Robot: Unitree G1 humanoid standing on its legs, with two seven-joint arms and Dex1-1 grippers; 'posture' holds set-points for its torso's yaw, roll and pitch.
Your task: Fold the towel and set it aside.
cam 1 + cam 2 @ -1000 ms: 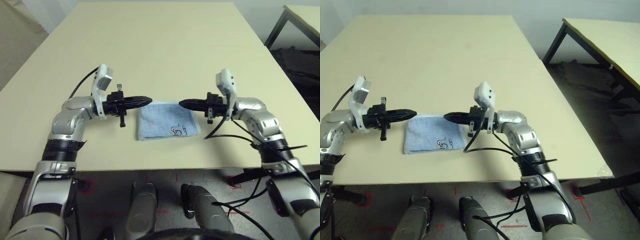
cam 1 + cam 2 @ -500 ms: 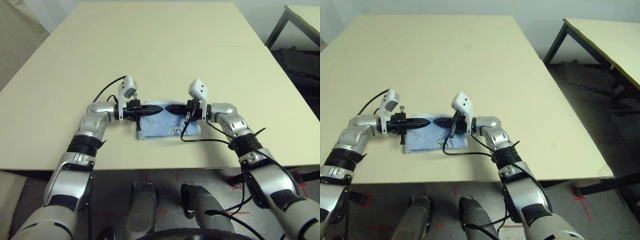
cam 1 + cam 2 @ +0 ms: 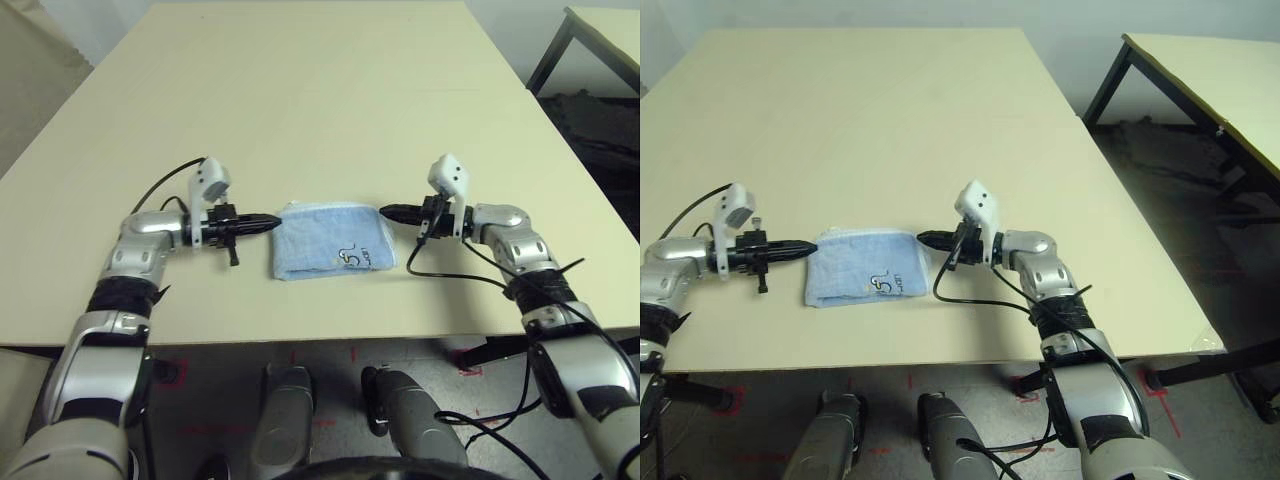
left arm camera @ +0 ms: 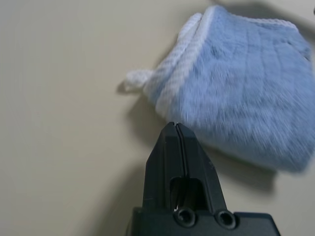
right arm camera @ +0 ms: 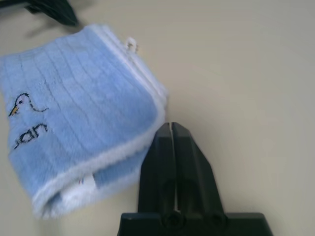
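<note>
Lying folded near the front edge of the worktop (image 3: 320, 90), the towel (image 3: 333, 243) forms a compact blue rectangle with its white edging outward and a small embroidered bird (image 5: 22, 104) facing up. The left gripper (image 4: 176, 129) sits just beside the towel's left end, close by its little white loop (image 4: 136, 78), jaws pressed together on nothing. The right gripper (image 5: 171, 127) sits just off the towel's right end, near the stacked edges and the small label (image 5: 88, 181); its jaws look together too, with at most a hairline gap, and hold nothing. The fold looks done, so the step in hand is likely setting the towel aside. To do that well, the jaws should part fully before closing in, take all the stacked layers at once so the fold does not spring apart, and slide or lift the bundle level. The worktop is a plain pale cream surface. A second table (image 3: 1200, 70) on dark legs stands off to the robot's right over a dark floor.
</note>
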